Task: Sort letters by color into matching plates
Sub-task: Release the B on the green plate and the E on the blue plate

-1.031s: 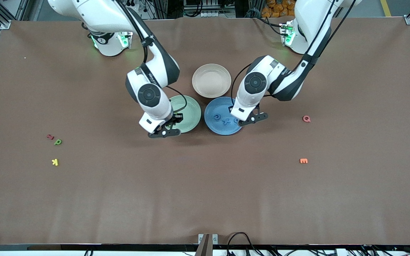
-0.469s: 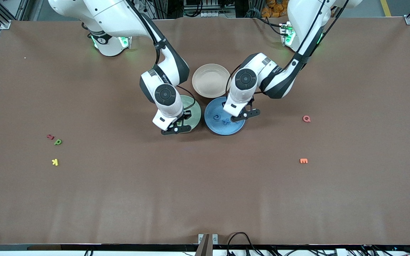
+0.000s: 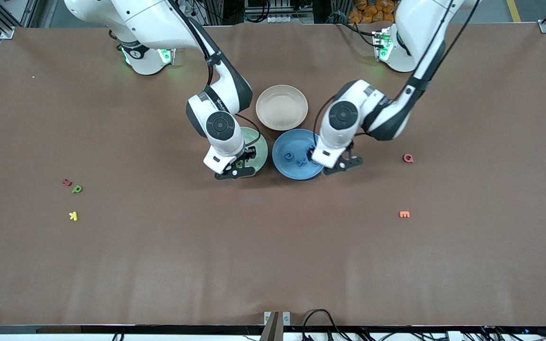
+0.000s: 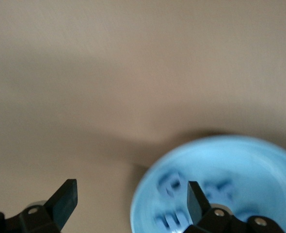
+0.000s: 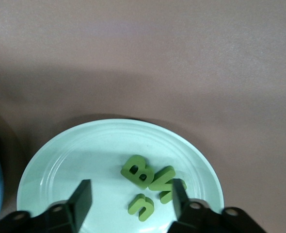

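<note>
Both grippers have just spread their fingers over their plates, so you have two more letters sorted. Your right gripper (image 3: 242, 166) hangs open and empty over the green plate (image 3: 259, 147), where three green letters (image 5: 148, 184) lie together. Your left gripper (image 3: 337, 163) has swung toward its own arm's end, open and empty, over the edge of the blue plate (image 3: 282, 163) holding blue letters (image 3: 296, 158). The pink plate (image 3: 281, 107) sits bare. One green letter (image 3: 77, 189) still waits at the right arm's end of the table, beside a red and a yellow one.
</note>
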Controlling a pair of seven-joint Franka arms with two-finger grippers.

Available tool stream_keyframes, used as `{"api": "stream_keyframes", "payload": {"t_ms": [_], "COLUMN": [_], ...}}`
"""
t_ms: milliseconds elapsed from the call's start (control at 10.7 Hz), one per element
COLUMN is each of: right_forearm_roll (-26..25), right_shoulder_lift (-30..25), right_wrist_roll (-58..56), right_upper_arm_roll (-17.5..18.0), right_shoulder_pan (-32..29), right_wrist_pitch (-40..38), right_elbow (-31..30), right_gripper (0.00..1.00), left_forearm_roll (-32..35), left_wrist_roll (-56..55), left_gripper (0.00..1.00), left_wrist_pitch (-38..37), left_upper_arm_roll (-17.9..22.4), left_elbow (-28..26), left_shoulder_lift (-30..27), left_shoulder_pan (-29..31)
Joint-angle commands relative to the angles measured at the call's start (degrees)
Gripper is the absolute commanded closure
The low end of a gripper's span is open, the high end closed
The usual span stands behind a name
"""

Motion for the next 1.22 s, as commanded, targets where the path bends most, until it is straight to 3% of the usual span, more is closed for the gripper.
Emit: {"api": "stream_keyframes", "payload": {"t_ms": [0,188,469,844,1125], "right_forearm_roll": [-0.9,-4.8,-5.4,-5.4,-5.4], "right_shoulder_lift": [-0.6,-1.5,-3.5,-4.0,-3.7], "right_wrist_roll": [1.1,0.8,-2.0,-10.9,-13.1], "right_upper_arm_roll": [-0.3,-0.4,-0.3,1.6,1.7], "right_shoulder_pan": [-0.3,-3.7,-10.0,-23.8,-32.2], "right_wrist_pitch": [0.0,0.0,-0.2,1.5,2.2], "right_elbow": [0.2,0.2,0.3,0.6,0.2], "right_gripper": [0.0,0.0,0.0,0.0,0.0], "left_forearm_roll": [2.0,2.1,2.1,1.4,-2.4], "left_wrist_roll": [8.2,13.0,24.4,29.4,36.2], "left_gripper": [0.0,0.0,0.0,0.0,0.0], "left_wrist_pitch": [-0.8,-0.9,-6.0,-7.5,-7.7], "left_upper_arm_roll": [-0.3,-0.3,-0.5,-0.7,3.8], "left_elbow": [1.9,1.9,1.7,2.0,1.9], "left_shoulder_lift": [-0.9,-1.4,-5.1,-8.9,-14.1], "left_shoulder_pan": [8.2,11.3,17.7,20.8,19.5]}}
